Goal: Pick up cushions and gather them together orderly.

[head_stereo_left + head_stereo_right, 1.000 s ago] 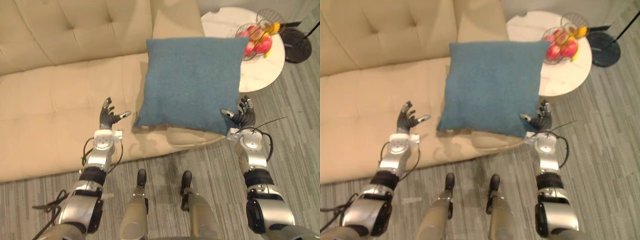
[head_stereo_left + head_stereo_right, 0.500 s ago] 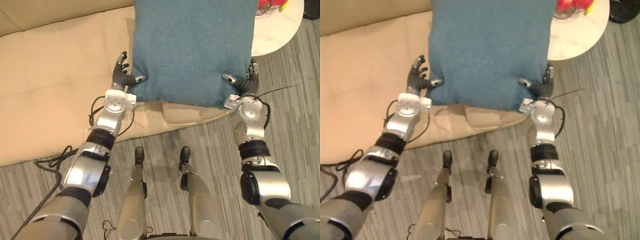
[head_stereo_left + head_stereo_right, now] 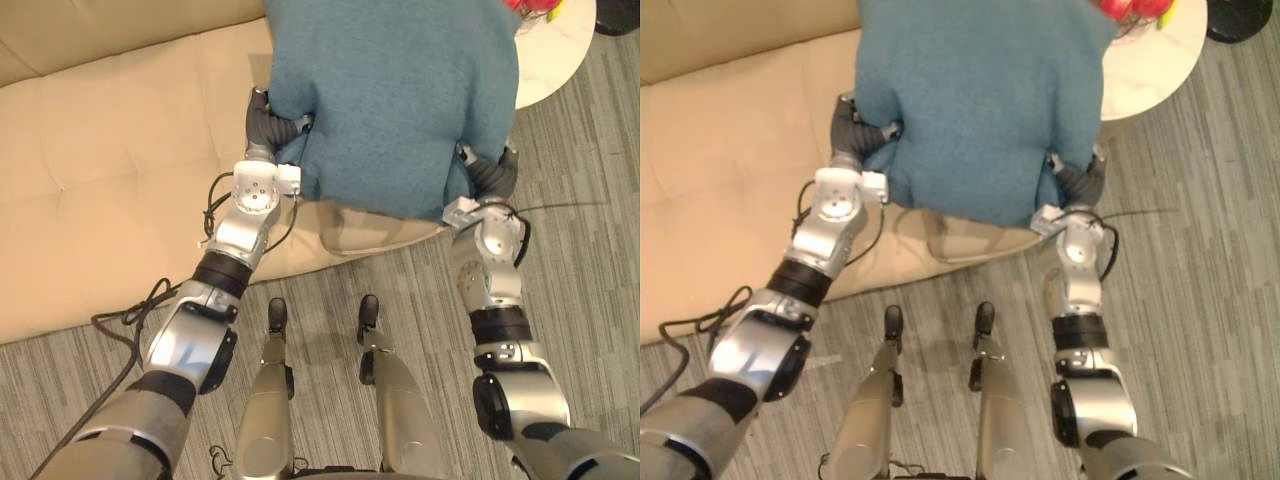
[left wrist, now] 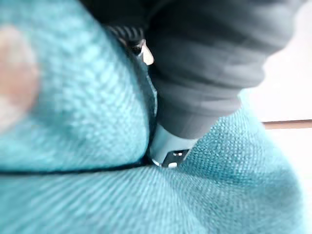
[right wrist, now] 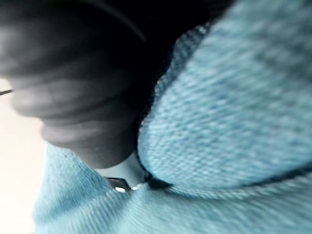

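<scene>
The left hand (image 3: 266, 124) clamps the blue cushion (image 3: 395, 95) at the cushion's 9 o'clock edge: its thumb (image 3: 298, 123) lies curled over the front face, the rest of the hand sits behind the cloth, and the fabric bunches inward at that spot. In the left wrist view the dark ribbed cover is sunk into a deep fold of the teal weave. The right hand (image 3: 494, 176) pinches the same cushion at about 4 o'clock, near its lower corner, thumb on the front face and the dark cover pressed against the edge. Its wrist view shows the cloth creased tightly round the hand. Between the two grips the cushion hangs broad-side toward the head camera, its sides puckered and its lower edge sagging over the front rim of the cream sofa (image 3: 110, 170). Whether it touches the seat cannot be told. The sofa's seat spreads away from the cushion toward 9 o'clock. At the cushion's 2 o'clock stands a round white table (image 3: 555, 62), partly covered by the cushion's corner, with red fruit (image 3: 1130, 6) on it at 1 o'clock. Grey striped flooring (image 3: 590, 260) runs below sofa and table.
</scene>
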Available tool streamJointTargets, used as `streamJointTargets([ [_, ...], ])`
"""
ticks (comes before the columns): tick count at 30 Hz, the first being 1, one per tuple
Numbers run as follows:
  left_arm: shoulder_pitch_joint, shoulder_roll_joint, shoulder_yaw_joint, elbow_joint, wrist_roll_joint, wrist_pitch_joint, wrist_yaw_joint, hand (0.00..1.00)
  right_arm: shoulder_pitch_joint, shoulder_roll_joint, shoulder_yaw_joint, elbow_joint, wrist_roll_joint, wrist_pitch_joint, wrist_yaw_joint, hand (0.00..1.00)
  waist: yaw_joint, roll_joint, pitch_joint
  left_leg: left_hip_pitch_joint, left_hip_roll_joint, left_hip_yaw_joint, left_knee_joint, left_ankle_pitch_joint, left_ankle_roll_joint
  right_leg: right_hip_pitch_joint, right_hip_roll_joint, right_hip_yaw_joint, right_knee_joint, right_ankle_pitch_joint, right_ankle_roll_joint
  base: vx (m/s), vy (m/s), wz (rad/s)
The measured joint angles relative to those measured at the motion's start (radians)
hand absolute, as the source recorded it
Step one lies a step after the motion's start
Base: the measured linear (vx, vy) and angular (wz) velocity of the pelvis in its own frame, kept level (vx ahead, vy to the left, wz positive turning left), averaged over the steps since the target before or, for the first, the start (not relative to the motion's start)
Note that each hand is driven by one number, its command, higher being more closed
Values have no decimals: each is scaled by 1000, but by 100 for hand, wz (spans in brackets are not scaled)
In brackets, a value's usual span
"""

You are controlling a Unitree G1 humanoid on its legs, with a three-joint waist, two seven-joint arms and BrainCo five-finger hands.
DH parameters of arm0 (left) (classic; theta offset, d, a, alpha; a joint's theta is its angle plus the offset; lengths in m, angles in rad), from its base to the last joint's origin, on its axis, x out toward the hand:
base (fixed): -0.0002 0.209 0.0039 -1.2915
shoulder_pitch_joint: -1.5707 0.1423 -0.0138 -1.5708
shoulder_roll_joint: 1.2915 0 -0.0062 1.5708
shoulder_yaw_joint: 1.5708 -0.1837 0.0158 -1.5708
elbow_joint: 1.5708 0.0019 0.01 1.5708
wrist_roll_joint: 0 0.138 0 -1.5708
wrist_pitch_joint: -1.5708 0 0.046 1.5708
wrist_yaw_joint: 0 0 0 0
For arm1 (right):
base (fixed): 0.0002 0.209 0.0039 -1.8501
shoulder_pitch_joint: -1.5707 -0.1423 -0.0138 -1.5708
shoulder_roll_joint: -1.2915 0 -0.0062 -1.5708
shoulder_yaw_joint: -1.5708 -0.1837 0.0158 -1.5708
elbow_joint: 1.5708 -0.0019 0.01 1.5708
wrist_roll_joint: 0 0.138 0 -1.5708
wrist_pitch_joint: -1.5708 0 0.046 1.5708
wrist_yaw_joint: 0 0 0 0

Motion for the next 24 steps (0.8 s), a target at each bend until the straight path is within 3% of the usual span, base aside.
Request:
streamJointTargets([
  [8,374,-58,-30,-292,3,-11,1,100,343,82,11,-255,-73,-9,8,100,-15,19,-20,141,-6,-21,-38,-15,4,142,-3,-31,2,-53,9,77,3,12],
  [13,610,-64,-41,-401,-23,-23,-6,100,479,84,60,-310,-138,-16,32,100,-17,34,-110,200,-7,-34,-55,-15,4,215,-4,-55,-22,-71,14,106,4,13],
  [16,799,-73,-41,-496,-48,-36,-38,100,587,87,86,-361,-216,-23,63,100,-18,58,-183,255,-8,-53,-85,-17,5,283,-5,-81,-50,-80,22,107,14,20],
  [24,1025,-78,-31,-606,-58,-50,-72,100,720,91,141,-403,-296,-31,86,100,-11,62,-294,318,-18,-77,-78,-42,20,380,-12,-105,-84,-89,31,15,25,12],
])
